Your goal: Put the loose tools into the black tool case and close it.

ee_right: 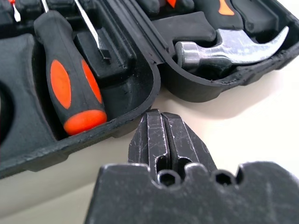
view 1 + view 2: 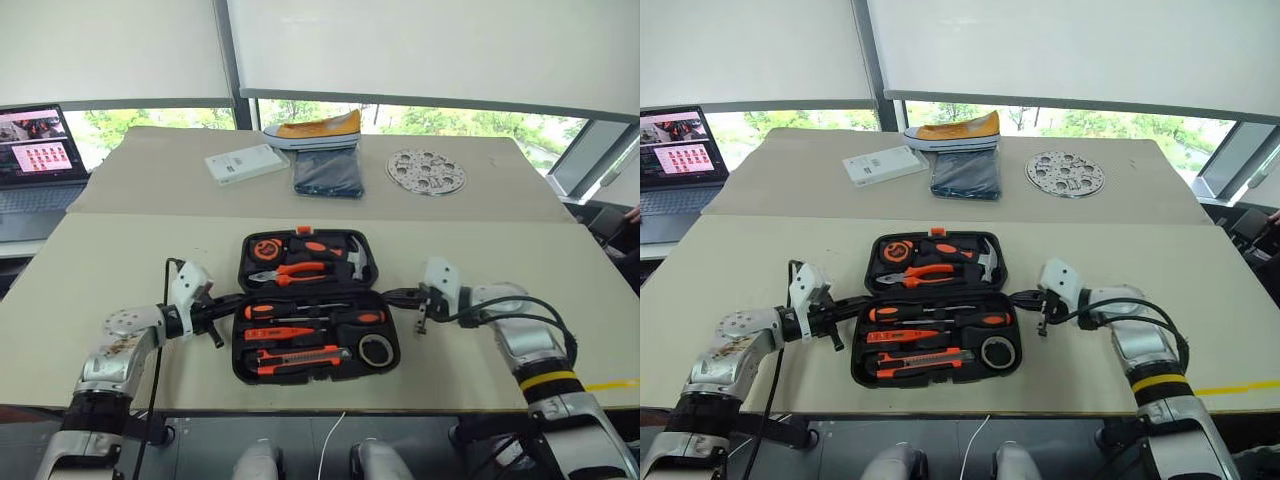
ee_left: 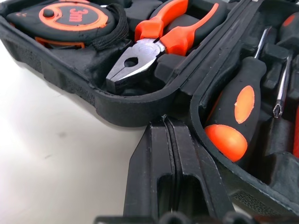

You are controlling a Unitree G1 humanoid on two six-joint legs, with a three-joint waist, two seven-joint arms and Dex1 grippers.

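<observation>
Nearest to us, the black tool case [image 2: 316,306] lies open and flat on the table [image 2: 120,260], its long axis running left to right and its hinge line crossing the middle between a near half and a far half. We read the left gripper [image 2: 224,304] as pressed shut with nothing between its fingers, its tips at the case's left edge just where the two halves meet; the right gripper [image 2: 398,296] is likewise shut and empty, its tips just beside the right edge at the same hinge line. Both grippers point inward toward the case, so the case lies directly between them and neither arm is clearly nearer. The near half holds the two black-and-orange screwdrivers [image 2: 340,316], the slim orange screwdriver [image 2: 280,333], the utility knife [image 2: 300,358] and the small tape roll [image 2: 376,349], each seated in a slot. The far half holds the tape measure [image 2: 265,248], the pliers [image 2: 295,271] and the hammer [image 2: 357,258]. We judge loading complete and closing still to do: the far half must swing over the near half about the hinge. Further back rest a shoe [image 2: 312,131], a folded cloth [image 2: 327,172] and a perforated disc [image 2: 426,171].
</observation>
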